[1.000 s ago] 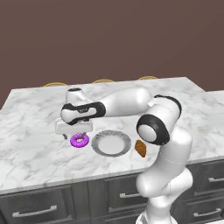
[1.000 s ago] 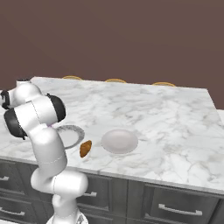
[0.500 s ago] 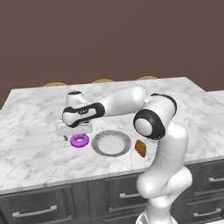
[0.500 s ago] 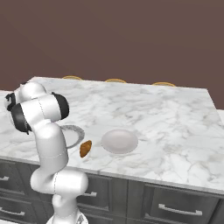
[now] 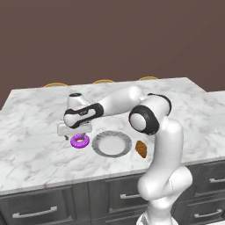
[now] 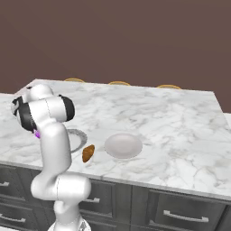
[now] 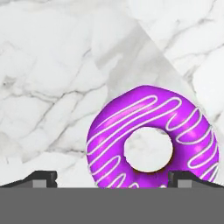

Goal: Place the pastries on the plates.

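Step in hand, as I read it: picking up the donut [image 5: 80,141], first of the two pastries. Nothing is on a plate yet.

Gripper [image 5: 74,130] sits low over the counter [image 5: 30,145], left of centre in the left base view, right above the donut. In the hand view the donut [image 7: 152,141] fills the lower right, purple frosting with white stripes, lying flat on the marble. Two dark fingertips [image 7: 40,177] show at the bottom edge, one far left, one at the donut's right side. Jaws spread wide, holding nothing. The donut is off-centre between them, biased toward the right tip; can't tell if that tip touches it.

Gray-rimmed plate [image 5: 111,143] is just beside the donut, to its right in the left base view. Croissant [image 5: 141,149] lies right of that plate, on the counter. Plain white plate [image 6: 123,145] is centre frame in the right base view, beside the croissant [image 6: 88,153].

Next move: probably drop straight down, one finger in the hole, close on one side of the ring, lift, then a short carry to the gray-rimmed plate. Risk: an off-centre grip pushes the donut away instead of clamping it.
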